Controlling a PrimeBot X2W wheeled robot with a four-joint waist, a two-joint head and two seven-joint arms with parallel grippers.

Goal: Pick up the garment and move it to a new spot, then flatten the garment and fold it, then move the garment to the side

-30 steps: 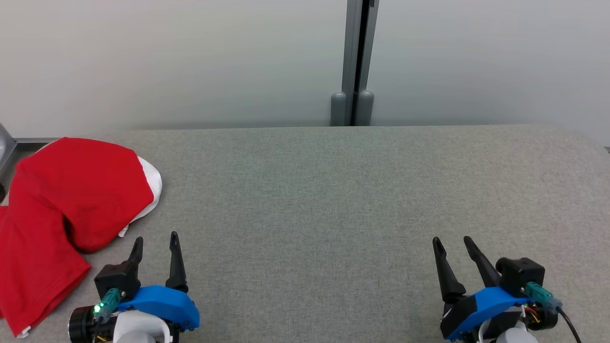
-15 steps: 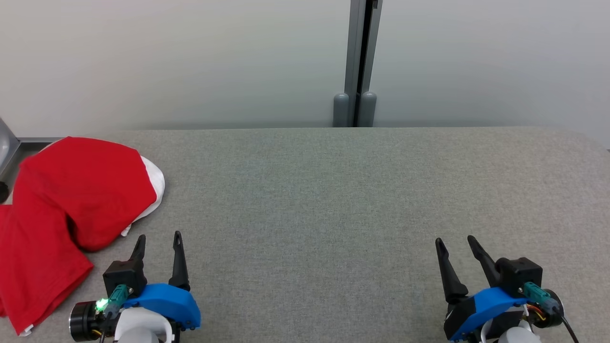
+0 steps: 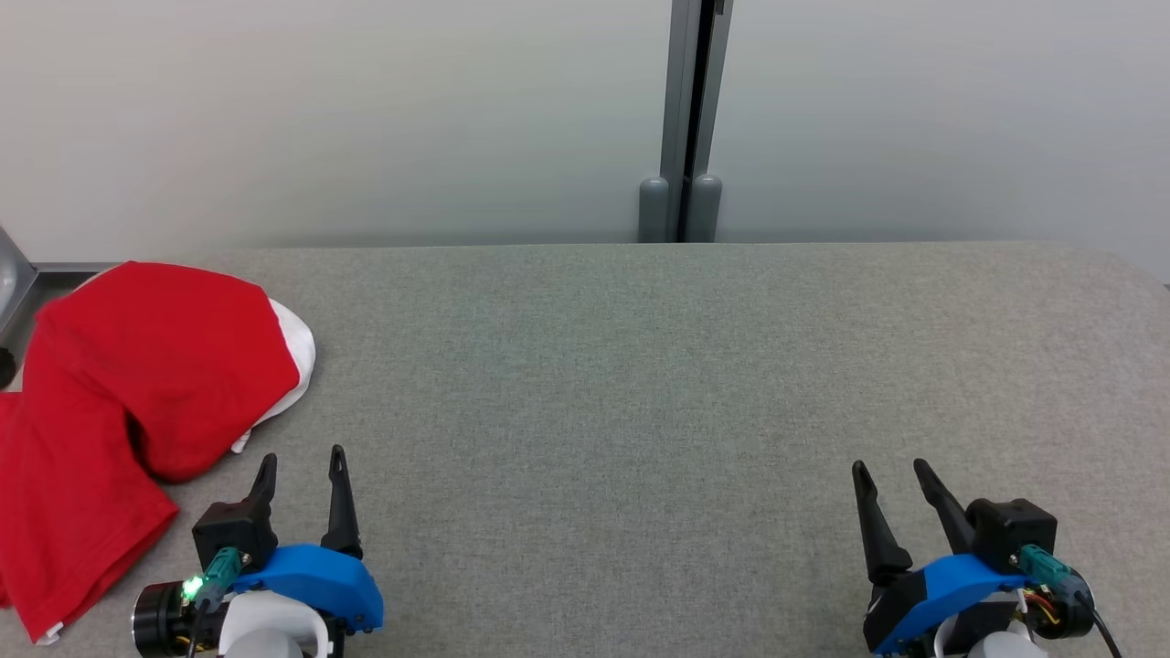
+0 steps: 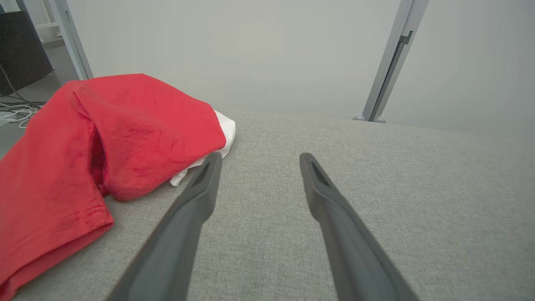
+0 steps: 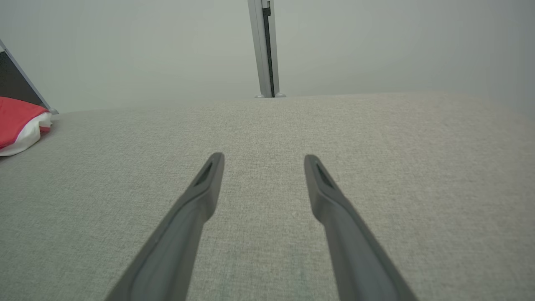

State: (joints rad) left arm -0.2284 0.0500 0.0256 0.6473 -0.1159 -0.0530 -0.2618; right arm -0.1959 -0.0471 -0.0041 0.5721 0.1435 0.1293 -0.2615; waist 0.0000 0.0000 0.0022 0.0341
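1. A pale wall [image 3: 320,119] runs behind the work, split by a grey upright post [image 3: 681,119] with two rounded feet at its base.
2. The grey fabric-covered table [image 3: 585,366] spreads across the head view; its wide middle is bare cloth.
3. The garment [image 3: 137,366], red with white fabric [image 3: 297,352] showing at its right edge, lies crumpled at the table's far left, partly hanging over that edge.
4. The left gripper [image 3: 302,457] sits low at the near left, fingers pointing away from the robot, spread apart and holding nothing; the garment lies just beside its left finger, apart from it.
5. The right gripper [image 3: 888,466] sits low at the near right, fingers likewise spread and empty, tilted slightly leftward, well apart from the garment.
6. A green light [image 3: 190,589] glows on the left wrist.
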